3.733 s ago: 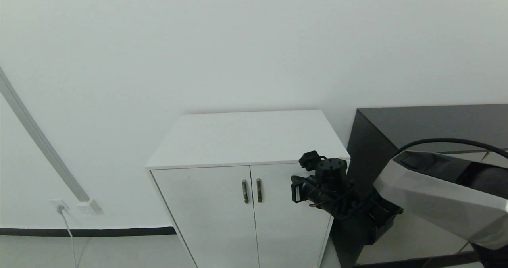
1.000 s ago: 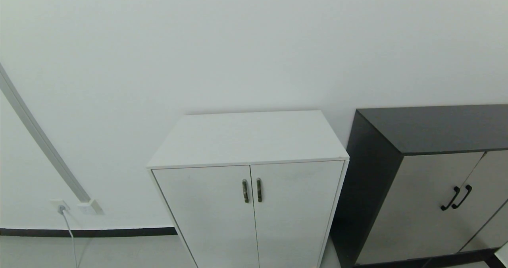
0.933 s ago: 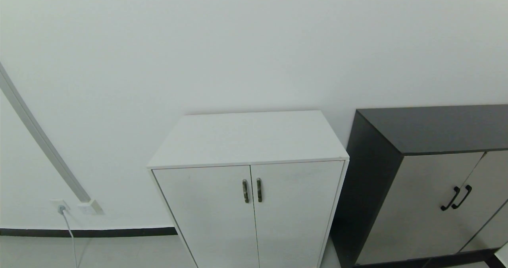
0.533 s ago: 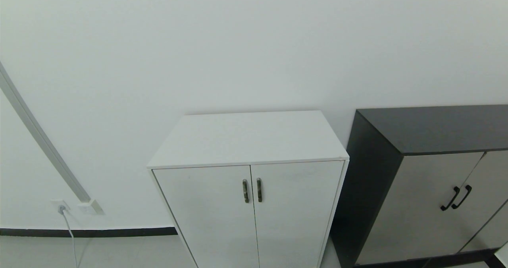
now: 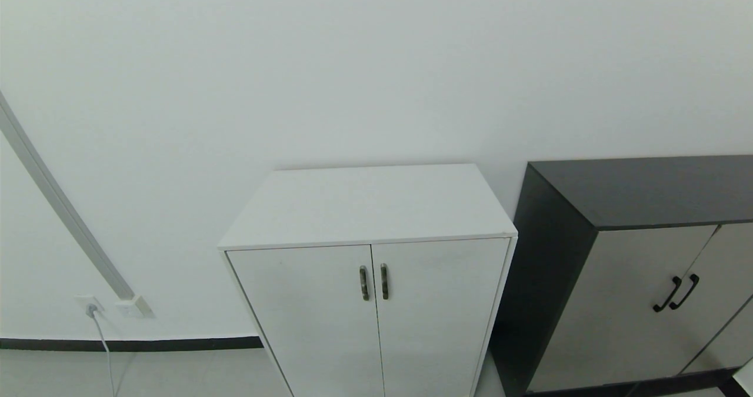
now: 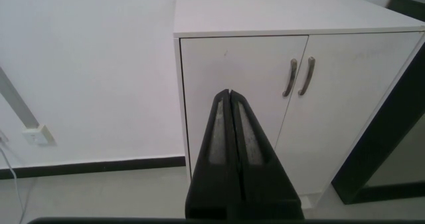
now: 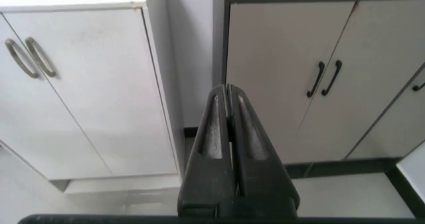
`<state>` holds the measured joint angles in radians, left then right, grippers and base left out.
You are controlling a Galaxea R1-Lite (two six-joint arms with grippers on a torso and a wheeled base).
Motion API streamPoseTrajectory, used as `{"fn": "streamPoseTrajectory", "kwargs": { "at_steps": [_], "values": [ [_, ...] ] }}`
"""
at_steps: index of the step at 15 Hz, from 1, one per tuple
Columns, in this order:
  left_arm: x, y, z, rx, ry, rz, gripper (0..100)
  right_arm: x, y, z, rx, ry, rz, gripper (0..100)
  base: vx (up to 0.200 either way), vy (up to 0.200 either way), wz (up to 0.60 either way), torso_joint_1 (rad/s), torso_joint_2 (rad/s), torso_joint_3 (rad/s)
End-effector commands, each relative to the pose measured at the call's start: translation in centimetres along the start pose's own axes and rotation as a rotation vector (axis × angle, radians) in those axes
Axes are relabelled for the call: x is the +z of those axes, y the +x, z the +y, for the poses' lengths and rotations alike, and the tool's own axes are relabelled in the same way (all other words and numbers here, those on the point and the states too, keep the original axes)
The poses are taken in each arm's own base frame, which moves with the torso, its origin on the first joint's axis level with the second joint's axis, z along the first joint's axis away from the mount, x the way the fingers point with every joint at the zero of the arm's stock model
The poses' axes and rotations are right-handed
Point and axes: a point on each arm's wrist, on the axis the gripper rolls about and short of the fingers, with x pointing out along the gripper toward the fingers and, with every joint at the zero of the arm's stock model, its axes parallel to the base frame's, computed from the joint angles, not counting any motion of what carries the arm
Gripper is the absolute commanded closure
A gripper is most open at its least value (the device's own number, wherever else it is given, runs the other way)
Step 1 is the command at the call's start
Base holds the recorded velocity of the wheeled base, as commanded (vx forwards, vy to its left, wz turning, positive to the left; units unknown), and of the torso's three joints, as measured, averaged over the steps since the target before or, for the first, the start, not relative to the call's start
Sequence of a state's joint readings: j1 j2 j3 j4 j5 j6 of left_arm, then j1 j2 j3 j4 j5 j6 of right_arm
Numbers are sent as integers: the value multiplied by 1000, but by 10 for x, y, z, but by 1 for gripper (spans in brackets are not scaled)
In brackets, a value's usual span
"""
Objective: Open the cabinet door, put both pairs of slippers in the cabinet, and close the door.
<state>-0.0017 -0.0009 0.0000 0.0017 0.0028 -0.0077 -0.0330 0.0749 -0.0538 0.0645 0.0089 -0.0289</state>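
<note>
White cabinet [image 5: 365, 206]: one, standing on the floor at its far edge, back against the wall.
Doors: two, left door [image 5: 306, 320] and right door [image 5: 435, 314], both closed and flush.
Handles: two upright metal bars, left handle [image 5: 364, 283] and right handle [image 5: 384, 281], just beside each other on either side of the centre seam.

Dark cabinet [image 5: 641, 188]: one, just beside the white one on its right, with a narrow gap between them. It has grey doors and two black handles [image 5: 670, 294] meeting at a seam. The right wrist view catches part of a third black handle at the frame edge.

Left claw [image 6: 230, 94]: fingers pressed together, holding nothing, in the air in front of the left door, short of the handles.
Right claw [image 7: 227, 88]: fingers pressed together, holding nothing, facing the gap between the two cabinets.

Wall, left of the white cabinet: one socket [image 5: 88, 304] with one cable [image 5: 103, 344] hanging down, and one slanted conduit [image 5: 59, 209].
</note>
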Motion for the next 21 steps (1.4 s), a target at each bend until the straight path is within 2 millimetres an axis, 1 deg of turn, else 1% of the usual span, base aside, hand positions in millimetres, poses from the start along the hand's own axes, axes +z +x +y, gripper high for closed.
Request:
{"fn": "streamPoseTrajectory", "kwargs": {
  "at_steps": [1,3,5,11,13,15,18,21],
  "values": [
    [0,0,0,0,0,1,100,0,-1,0,-1,0,-10,100,0,0,0,0,0,0],
    [0,0,0,0,0,1,100,-2,-1,0,8,-2,-18,100,0,0,0,0,0,0],
    [0,0,0,-1,2,1,100,-9,3,0,0,-10,-27,100,0,0,0,0,0,0],
    [0,0,0,-1,0,-1,100,-10,1,0,66,10,-62,100,0,0,0,0,0,0],
    [0,0,0,-1,2,1,100,-10,-1,0,55,-23,-82,100,0,0,0,0,0,0],
    [0,0,0,-1,2,1,100,-10,-1,1,88,-28,-84,100,0,0,0,0,0,0],
    [0,0,0,-1,2,-1,100,-10,-1,1,88,40,-83,100,0,0,0,0,0,0],
    [0,0,0,-1,2,1,100,-10,-1,1,86,40,-85,100,0,0,0,0,0,0]
  ]
}}
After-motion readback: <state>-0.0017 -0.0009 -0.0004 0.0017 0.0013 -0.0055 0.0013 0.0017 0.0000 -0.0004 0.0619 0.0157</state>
